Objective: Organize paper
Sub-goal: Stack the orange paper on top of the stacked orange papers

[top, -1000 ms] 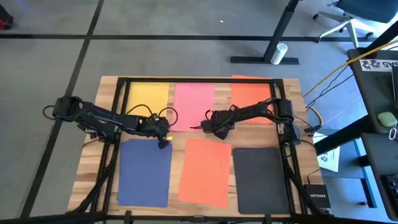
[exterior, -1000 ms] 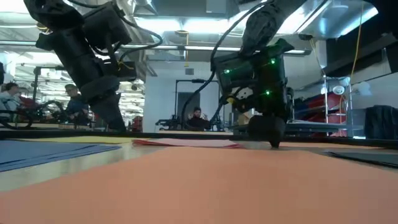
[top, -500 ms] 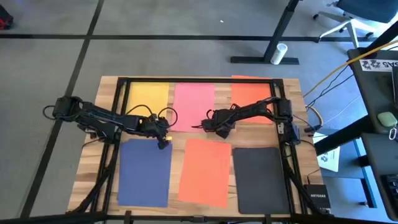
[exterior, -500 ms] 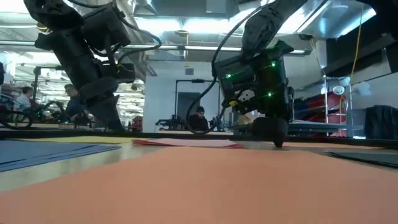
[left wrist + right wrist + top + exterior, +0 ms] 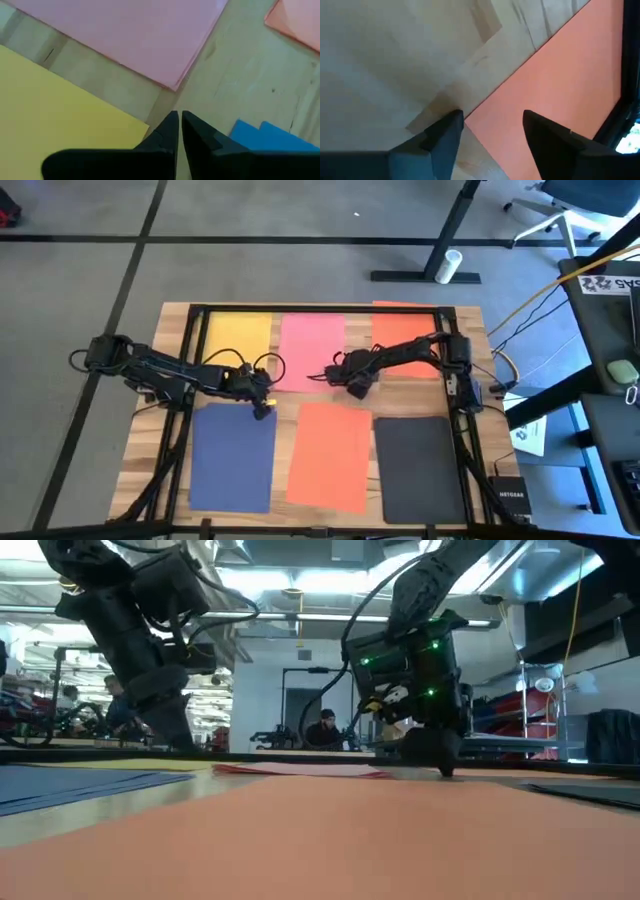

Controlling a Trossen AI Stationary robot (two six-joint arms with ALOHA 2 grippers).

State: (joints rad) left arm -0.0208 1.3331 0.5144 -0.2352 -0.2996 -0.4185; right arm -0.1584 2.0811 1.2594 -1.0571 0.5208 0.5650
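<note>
Right tool (image 5: 490, 137) hangs with fingers apart and empty over bare wooden counter (image 5: 310, 394), between pink sheet (image 5: 311, 348) and orange paper sheet (image 5: 331, 454). Left tool (image 5: 177, 131), fingers together, sits at the navy blue sheet (image 5: 233, 455).

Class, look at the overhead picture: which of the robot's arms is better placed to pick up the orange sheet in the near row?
Probably the right. The right gripper is open, just above the orange sheet. The left gripper is shut, at the navy sheet's corner.
</note>
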